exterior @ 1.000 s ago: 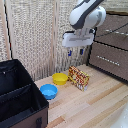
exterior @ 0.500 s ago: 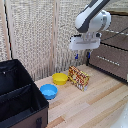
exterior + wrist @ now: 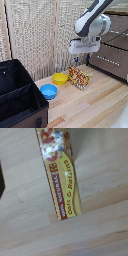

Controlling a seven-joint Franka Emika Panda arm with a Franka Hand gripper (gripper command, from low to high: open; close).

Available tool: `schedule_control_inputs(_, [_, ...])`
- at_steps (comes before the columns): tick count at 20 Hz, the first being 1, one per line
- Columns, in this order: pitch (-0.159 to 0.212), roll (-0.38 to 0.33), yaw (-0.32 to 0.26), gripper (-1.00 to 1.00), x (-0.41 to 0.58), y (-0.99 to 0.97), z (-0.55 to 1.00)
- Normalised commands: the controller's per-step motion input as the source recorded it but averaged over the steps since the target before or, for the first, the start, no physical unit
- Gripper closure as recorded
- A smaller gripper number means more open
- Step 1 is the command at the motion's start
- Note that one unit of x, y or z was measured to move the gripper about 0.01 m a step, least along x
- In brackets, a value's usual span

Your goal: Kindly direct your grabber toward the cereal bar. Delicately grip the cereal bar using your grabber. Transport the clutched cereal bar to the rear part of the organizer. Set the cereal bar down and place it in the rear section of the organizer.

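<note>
I had the grabber (image 3: pixel 82 59) hovering directly above the cereal bar (image 3: pixel 79 78), which stood on its long edge mid-surface beside the yellow bowl (image 3: pixel 60 78); my jaws were open.

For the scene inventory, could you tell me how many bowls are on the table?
2: a yellow bowl beside the cereal bar, and a blue bowl nearer the organizer.
</note>
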Motion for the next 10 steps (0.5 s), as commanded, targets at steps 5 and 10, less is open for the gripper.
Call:
schedule_control_inputs(5, [-0.036,0.000,0.078,-1.00,0.007,-0.05,-0.37])
schedule_control_inputs(10, [-0.003,-0.013,0.082,-1.00,0.043,-0.02,-0.37])
